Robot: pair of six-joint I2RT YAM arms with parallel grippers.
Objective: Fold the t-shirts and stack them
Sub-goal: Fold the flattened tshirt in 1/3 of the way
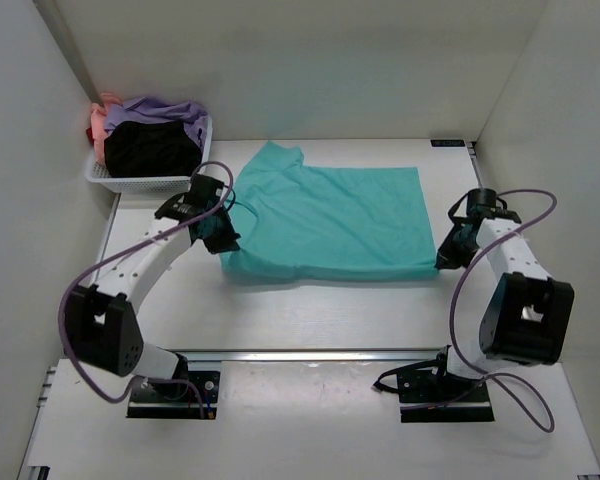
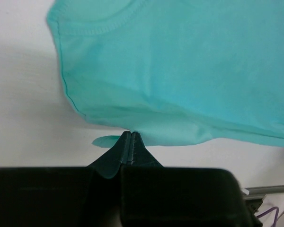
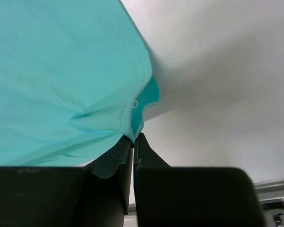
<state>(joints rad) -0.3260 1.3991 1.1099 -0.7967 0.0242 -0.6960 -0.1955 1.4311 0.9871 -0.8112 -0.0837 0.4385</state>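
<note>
A teal t-shirt (image 1: pixel 330 220) lies spread across the middle of the white table, folded once with its collar at the far left. My left gripper (image 1: pixel 223 240) is shut on the shirt's near left corner; in the left wrist view the closed gripper (image 2: pixel 131 134) pinches the teal t-shirt's (image 2: pixel 189 71) edge. My right gripper (image 1: pixel 446 256) is shut on the near right corner; in the right wrist view the gripper (image 3: pixel 134 138) clamps the teal t-shirt's (image 3: pixel 57 75) hem. Black (image 1: pixel 150 148), lavender (image 1: pixel 165 108) and pink (image 1: pixel 102 125) t-shirts lie piled in the basket.
A white mesh basket (image 1: pixel 145 182) stands at the table's far left corner. White walls enclose the table on the left, back and right. A metal rail (image 1: pixel 320 354) runs along the near edge in front of the arm bases.
</note>
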